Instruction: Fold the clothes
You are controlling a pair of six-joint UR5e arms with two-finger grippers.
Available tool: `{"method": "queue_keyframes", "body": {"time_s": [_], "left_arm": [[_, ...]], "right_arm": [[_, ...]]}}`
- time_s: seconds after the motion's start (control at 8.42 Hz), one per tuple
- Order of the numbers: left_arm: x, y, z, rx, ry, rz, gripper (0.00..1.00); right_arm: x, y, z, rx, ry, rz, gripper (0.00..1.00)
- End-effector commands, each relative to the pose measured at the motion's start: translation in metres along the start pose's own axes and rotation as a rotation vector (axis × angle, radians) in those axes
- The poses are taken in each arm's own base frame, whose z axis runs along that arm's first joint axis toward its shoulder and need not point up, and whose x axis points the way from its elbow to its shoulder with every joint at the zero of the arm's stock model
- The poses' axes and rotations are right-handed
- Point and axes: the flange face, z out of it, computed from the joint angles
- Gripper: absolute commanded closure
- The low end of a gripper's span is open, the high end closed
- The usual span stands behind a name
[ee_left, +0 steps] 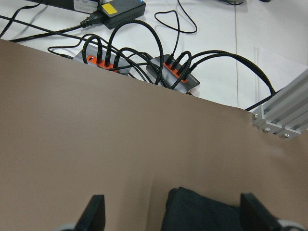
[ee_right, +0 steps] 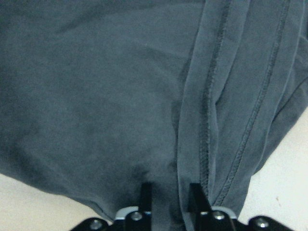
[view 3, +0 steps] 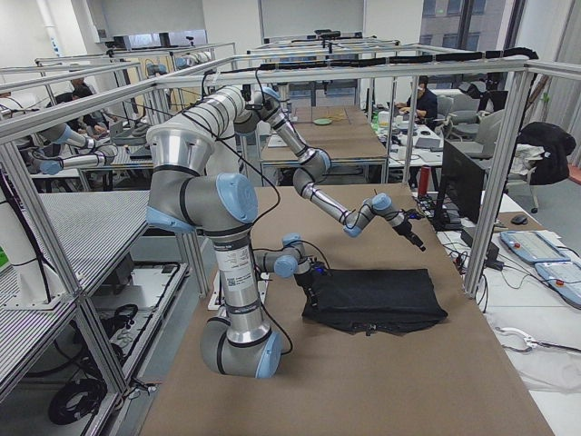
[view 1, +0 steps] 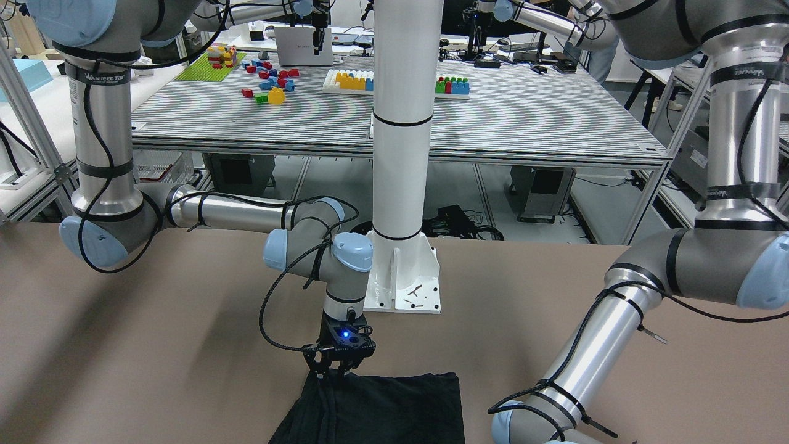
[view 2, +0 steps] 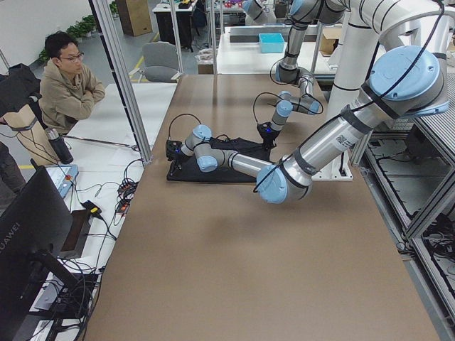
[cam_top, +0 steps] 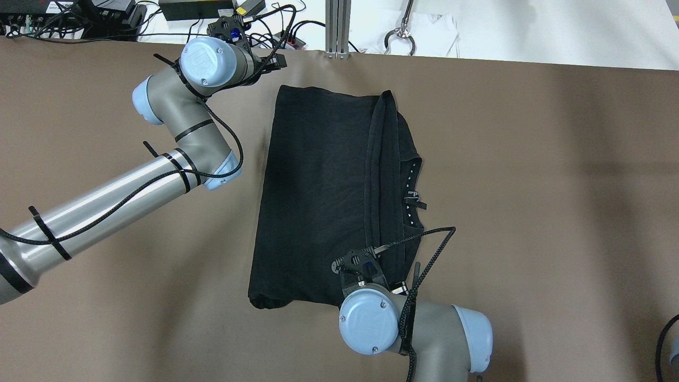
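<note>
Front view: the right hand (view 1: pixel 336 369) is at the black shirt (view 1: pixel 382 410) near its edge. From above: the shirt lies folded mid counter (cam_top: pixel 530 159); the left hand (cam_top: pixel 276 60) is beside its far corner. Left wrist: fingers (ee_left: pixel 94 214) spread wide apart.

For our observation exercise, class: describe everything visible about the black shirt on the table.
The black cotton-looking T-shirt lies folded into a rough rectangle, flat on the brown table. Stitched hems stack along one side, beside the collar with its neck label. The right gripper is part open at its edge nearest the robot.
</note>
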Motion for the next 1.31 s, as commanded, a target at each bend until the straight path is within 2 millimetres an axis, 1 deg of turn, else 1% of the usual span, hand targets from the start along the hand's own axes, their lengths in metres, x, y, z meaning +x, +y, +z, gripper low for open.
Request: {"method": "queue_keyframes", "body": {"time_s": [0.0, 0.12, 0.36, 0.48, 0.59, 0.71, 0.83, 0.95, 1.07, 1.19], "left_arm": [[0.001, 0.006, 0.001, -0.005, 0.001, 0.000, 0.00], [0.000, 0.007, 0.002, -0.005, 0.000, 0.000, 0.00], [-0.002, 0.007, 0.002, -0.004, -0.002, 0.000, 0.00], [-0.002, 0.007, 0.003, -0.005, -0.005, 0.001, 0.00], [-0.005, 0.008, 0.004, -0.006, -0.009, 0.001, 0.00], [-0.005, 0.008, 0.005, -0.005, -0.011, 0.001, 0.00], [-0.005, 0.008, 0.005, -0.005, -0.011, -0.002, 0.00], [-0.005, 0.008, 0.005, -0.005, -0.011, -0.005, 0.00], [-0.005, 0.008, 0.005, -0.005, -0.011, -0.003, 0.00], [-0.004, 0.009, 0.005, -0.006, -0.011, -0.003, 0.00]], "right_arm": [[0.004, -0.003, 0.001, 0.004, 0.004, -0.044, 0.78], [0.007, -0.007, 0.001, 0.008, 0.006, -0.051, 0.78], [0.009, -0.008, 0.001, 0.010, 0.006, -0.048, 0.77], [0.010, -0.010, 0.001, 0.013, 0.008, -0.046, 0.75], [0.010, -0.009, 0.003, 0.010, 0.011, -0.046, 0.68], [0.010, -0.008, 0.004, 0.009, 0.012, -0.045, 0.64], [0.011, -0.008, 0.005, 0.007, 0.015, -0.045, 0.73], [0.011, -0.008, 0.005, 0.006, 0.016, -0.046, 1.00], [0.013, -0.011, 0.004, 0.005, 0.013, -0.042, 1.00], [0.023, -0.023, -0.004, 0.014, 0.007, -0.034, 1.00]]}}
